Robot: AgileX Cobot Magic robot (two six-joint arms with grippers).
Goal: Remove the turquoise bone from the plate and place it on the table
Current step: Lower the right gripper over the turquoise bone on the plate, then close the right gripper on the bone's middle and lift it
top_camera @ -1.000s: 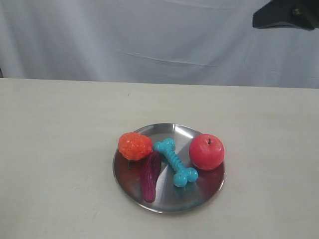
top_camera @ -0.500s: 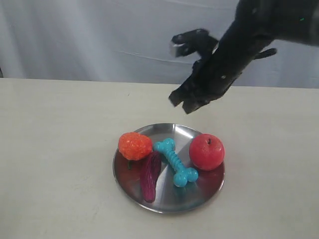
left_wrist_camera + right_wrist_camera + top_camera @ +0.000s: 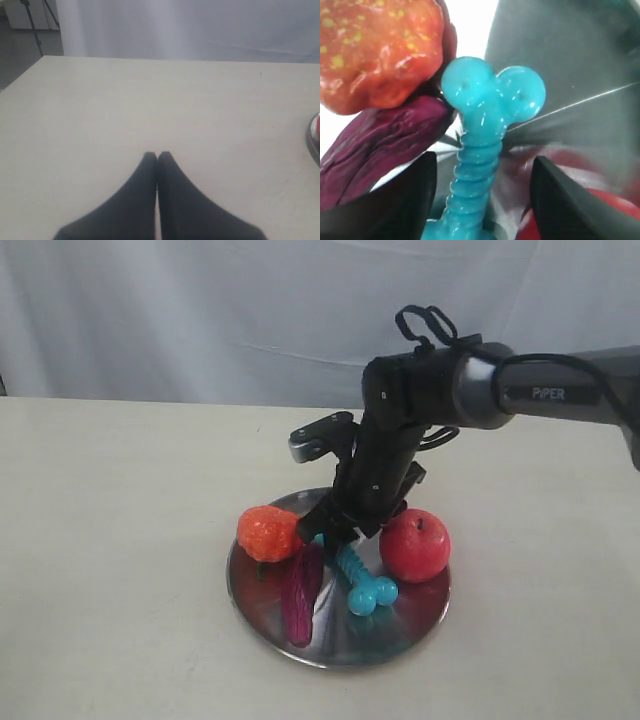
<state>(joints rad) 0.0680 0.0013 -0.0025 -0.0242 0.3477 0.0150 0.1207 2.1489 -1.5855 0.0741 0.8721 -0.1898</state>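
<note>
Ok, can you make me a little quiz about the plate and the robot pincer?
1. True or false: the turquoise bone lies on the plate.
2. The right pincer is: A open, astride the bone's shaft; B shut on the bone; C far from the plate.
3. Fill in: the round red fruit on the plate is an ____.
Key: 1 true; 2 A; 3 apple.

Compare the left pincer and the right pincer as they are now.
The left pincer is shut, fingertips together; the right pincer is open. The left pincer holds nothing and sits over the table, off the plate; the right pincer is down at the plate, its fingers either side of the turquoise bone's ribbed shaft, not closed on it. Both have dark fingers.
</note>
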